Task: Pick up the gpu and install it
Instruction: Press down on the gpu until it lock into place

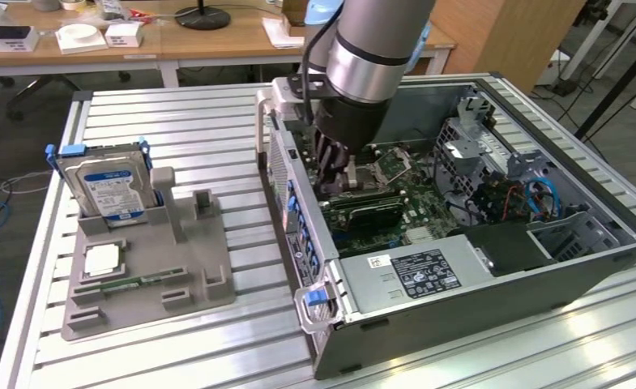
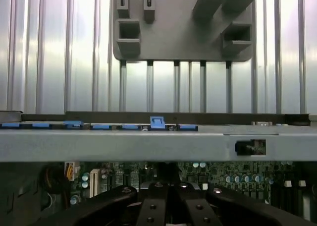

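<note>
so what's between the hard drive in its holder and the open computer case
In the exterior view, bare slatted metal table separates the hard drive in its grey holder from the computer case.

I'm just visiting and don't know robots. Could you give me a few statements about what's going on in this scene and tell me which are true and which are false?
1. The gripper is down inside the open computer case. True.
2. The hard drive lies flat inside the case. False: it stands upright in the grey holder on the table, at the exterior view's left.
3. The gripper's fingers are spread wide open. False: they are shut.
4. The case lies on its side with the motherboard exposed. True.
5. The grey holder sits on a wooden desk. False: it sits on the ribbed metal table.
</note>
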